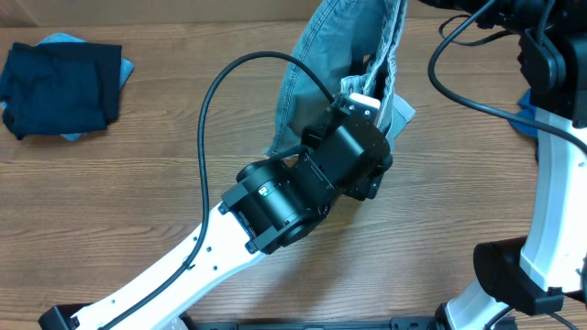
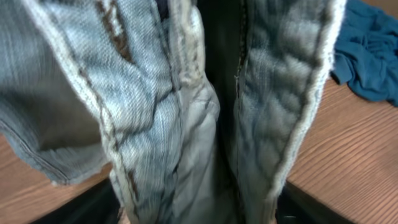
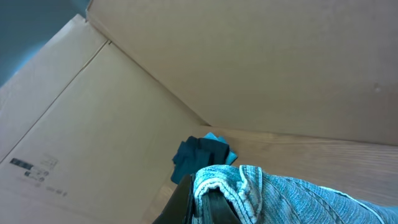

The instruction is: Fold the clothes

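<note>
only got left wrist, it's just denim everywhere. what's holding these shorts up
Observer: The right gripper. Its wrist view shows it shut on a bunched edge of the denim shorts.
Operator: ok where's my left gripper against them
Observer: Overhead, the left gripper is pushed into the right side of the hanging cloth, partway down. It has not closed yet.
Operator: any other clothes out there
Observer: A navy garment lies folded at the far left of the table, well apart from the shorts.
</note>
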Action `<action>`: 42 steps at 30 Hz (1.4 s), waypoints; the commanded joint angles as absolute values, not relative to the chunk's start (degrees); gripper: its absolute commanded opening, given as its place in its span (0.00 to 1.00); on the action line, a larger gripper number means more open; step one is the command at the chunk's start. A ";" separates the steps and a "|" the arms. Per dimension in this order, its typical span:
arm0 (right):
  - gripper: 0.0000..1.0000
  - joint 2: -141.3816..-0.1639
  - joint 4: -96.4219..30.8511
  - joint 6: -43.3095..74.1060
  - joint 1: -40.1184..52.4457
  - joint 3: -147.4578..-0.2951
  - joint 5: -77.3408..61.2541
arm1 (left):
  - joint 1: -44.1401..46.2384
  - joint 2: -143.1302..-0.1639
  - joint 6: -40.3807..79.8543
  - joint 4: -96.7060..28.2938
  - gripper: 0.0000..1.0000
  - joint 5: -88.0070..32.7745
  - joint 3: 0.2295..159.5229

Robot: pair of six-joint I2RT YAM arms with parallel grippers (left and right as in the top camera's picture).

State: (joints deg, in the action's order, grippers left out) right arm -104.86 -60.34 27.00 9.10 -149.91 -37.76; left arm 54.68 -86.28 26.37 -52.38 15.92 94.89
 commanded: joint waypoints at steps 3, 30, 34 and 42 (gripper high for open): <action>0.04 -103.63 -58.54 27.79 9.39 -151.85 -40.86 | 54.87 -86.15 25.67 -52.05 0.79 16.97 95.83; 0.04 -102.21 -57.95 27.62 9.37 -151.89 -40.10 | 54.78 -82.83 23.97 -53.82 0.04 17.82 101.03; 0.05 -102.24 -60.88 25.47 9.37 -151.83 -36.60 | 54.78 -81.25 23.05 -56.45 0.04 15.27 107.24; 0.17 -102.24 -67.09 22.02 9.37 -151.83 -29.76 | 54.78 -80.88 22.68 -59.79 0.04 14.98 119.48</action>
State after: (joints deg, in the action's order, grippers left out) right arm -104.33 -65.73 24.69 9.10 -150.12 -34.76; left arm 54.68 -83.20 23.79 -60.34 14.70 112.99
